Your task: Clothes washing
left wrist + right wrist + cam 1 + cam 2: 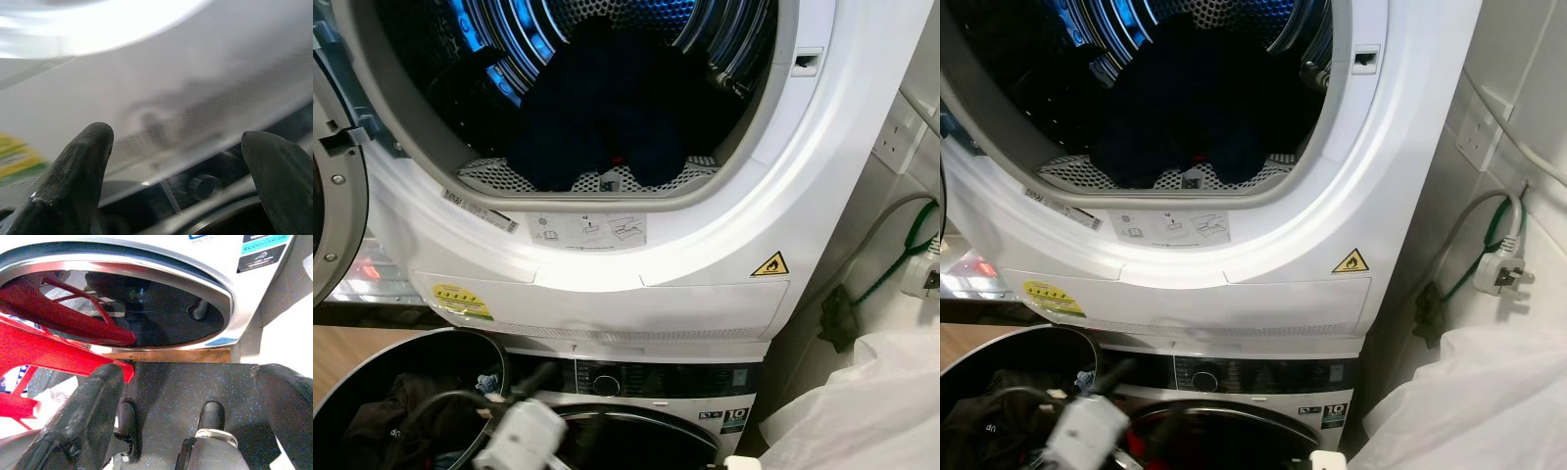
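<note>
On the lower washing machine [161,293] I can read "ECOINVERTER" on a sticker in the right wrist view, and a "10" badge [734,416] sits on its white front below the dark control panel. The white dryer [705,245] stacked on top carries a yellow flame warning triangle [770,264], a yellow-green sticker [460,299] too small for me to read, and a strip of pictogram instructions [587,231] under its open mouth. The dark clothes [592,108] lie heaped inside the dryer drum, lit blue at the back.

My left gripper [181,161] is held up close to the dryer's lower front panel, fingers spread apart with nothing between them. My right gripper [186,396] points down at the washer's closed glass door, fingers likewise parted and empty.

The floor [186,387] is dark speckled rubber. A red frame [29,347] stands beside the washer. On the right wall, a white plug [1506,276] hangs loose below a socket [1474,137].
</note>
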Robot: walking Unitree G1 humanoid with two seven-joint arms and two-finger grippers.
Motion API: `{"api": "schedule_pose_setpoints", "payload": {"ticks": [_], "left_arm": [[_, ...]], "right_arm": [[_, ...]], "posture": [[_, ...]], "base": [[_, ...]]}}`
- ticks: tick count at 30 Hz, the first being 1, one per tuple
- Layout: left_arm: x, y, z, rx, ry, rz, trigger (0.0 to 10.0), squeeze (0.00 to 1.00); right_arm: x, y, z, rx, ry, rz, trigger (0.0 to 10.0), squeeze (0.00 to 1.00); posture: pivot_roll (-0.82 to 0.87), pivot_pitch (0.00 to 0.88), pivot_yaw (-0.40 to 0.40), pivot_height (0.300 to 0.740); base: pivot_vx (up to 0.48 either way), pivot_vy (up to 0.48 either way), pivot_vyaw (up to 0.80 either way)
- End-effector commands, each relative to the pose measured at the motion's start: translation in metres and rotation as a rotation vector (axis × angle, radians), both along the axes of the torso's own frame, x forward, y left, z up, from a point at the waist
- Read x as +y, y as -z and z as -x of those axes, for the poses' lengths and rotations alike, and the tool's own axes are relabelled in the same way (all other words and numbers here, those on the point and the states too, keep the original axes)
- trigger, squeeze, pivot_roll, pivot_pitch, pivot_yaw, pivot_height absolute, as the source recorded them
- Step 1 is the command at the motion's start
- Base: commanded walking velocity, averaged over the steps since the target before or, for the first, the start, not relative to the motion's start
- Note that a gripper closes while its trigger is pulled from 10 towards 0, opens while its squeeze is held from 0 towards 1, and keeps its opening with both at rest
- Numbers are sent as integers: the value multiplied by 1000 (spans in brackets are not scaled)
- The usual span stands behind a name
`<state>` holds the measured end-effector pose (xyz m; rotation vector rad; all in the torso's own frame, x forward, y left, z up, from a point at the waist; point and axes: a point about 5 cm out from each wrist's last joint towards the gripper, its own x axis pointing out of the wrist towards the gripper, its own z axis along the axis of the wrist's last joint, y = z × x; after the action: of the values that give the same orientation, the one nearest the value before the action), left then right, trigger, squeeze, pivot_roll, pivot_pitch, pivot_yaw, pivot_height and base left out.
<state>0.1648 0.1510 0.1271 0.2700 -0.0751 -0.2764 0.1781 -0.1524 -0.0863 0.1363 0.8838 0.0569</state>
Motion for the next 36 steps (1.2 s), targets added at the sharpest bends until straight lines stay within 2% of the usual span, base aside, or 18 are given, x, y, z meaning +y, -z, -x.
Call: {"api": "schedule_pose_setpoints", "payload": {"ticks": [1, 5, 6, 9, 11, 12, 13, 18, 20, 21, 23, 25, 28, 30, 31, 32, 35, 36], "left_arm": [[7, -5, -1, -12, -66, 22, 10000, 0], [33, -7, -3, -23, -300, 78, 10000, 0], [47, -3, -2, 2, -387, 70, 10000, 0], [58, 0, -5, 27, -441, 88, 10000, 0], [76, 8, -17, 81, -530, 89, 10000, 0], [76, 8, -17, 81, -530, 89, 10000, 0], [92, 15, -26, 123, -610, 124, 10000, 0], [113, 26, -47, 198, -704, 131, 10000, 0], [118, 34, -56, 251, -736, 176, 10000, 0], [123, 40, -63, 295, -784, 259, 10000, 0], [127, 44, -71, 340, -811, 328, 10000, 0], [132, 52, -88, 422, -816, 382, 10000, 0], [134, 56, -95, 458, -823, 408, 10000, 0], [141, 68, -99, 527, -873, 485, 10000, 0], [143, 83, -101, 616, -890, 541, 10000, 0], [143, 83, -101, 616, -890, 541, 10000, 0], [132, 95, -106, 724, -819, 648, 10000, 0], [125, 98, -110, 757, -752, 654, 10000, 0]], "right_arm": [[4, 1, 1, 4, 5, -13, 10000, 0], [7, 1, 2, 12, -12, -16, 10000, 0], [8, 1, 1, 12, -23, -16, 10000, 0], [8, 0, 0, 11, -27, -16, 10000, 0], [9, 0, -1, 10, -32, -15, 10000, 0], [9, 0, -1, 10, -32, -15, 10000, 0], [10, 0, -2, 9, -34, -16, 10000, 0], [11, -1, -3, 9, -40, -14, 10000, 0], [11, -1, -3, 10, -44, -14, 10000, 0], [12, -1, -4, 11, -46, -13, 10000, 0], [11, -1, -4, 10, -45, -13, 10000, 0], [12, -1, -4, 12, -47, -14, 10000, 0], [13, -1, -5, 13, -51, -15, 10000, 0], [14, -2, -6, 13, -60, -15, 10000, 0], [15, -2, -6, 12, -60, -17, 10000, 0], [15, -2, -6, 12, -60, -17, 10000, 0], [15, -2, -6, 15, -65, -18, 10000, 0], [15, -2, -6, 15, -66, -18, 10000, 0]], "posture": [[56, 0, 76, 740], [98, 0, 59, 740], [112, 0, 57, 740], [118, 0, 55, 740], [129, 0, 52, 740], [129, 0, 52, 740], [126, 0, 51, 740], [121, 0, 48, 740], [112, 0, 49, 740], [107, 0, 50, 740], [107, 0, 47, 740], [109, 0, 44, 740], [106, 0, 46, 740], [102, 0, 47, 740], [102, 0, 47, 740], [102, 0, 47, 740], [107, 0, 42, 740], [106, 0, 40, 740]], "base": [[0, 0, 0], [0, 0, 0], [0, 0, 0], [0, 0, 0], [0, 0, 0], [0, 0, 0], [0, 0, 0], [0, 0, 0], [0, 0, 0], [0, 0, 0], [0, 0, 0], [0, 0, 0], [0, 0, 0], [0, 0, 0], [0, 0, 0], [0, 0, 0], [0, 0, 0], [0, 0, 0]]}}
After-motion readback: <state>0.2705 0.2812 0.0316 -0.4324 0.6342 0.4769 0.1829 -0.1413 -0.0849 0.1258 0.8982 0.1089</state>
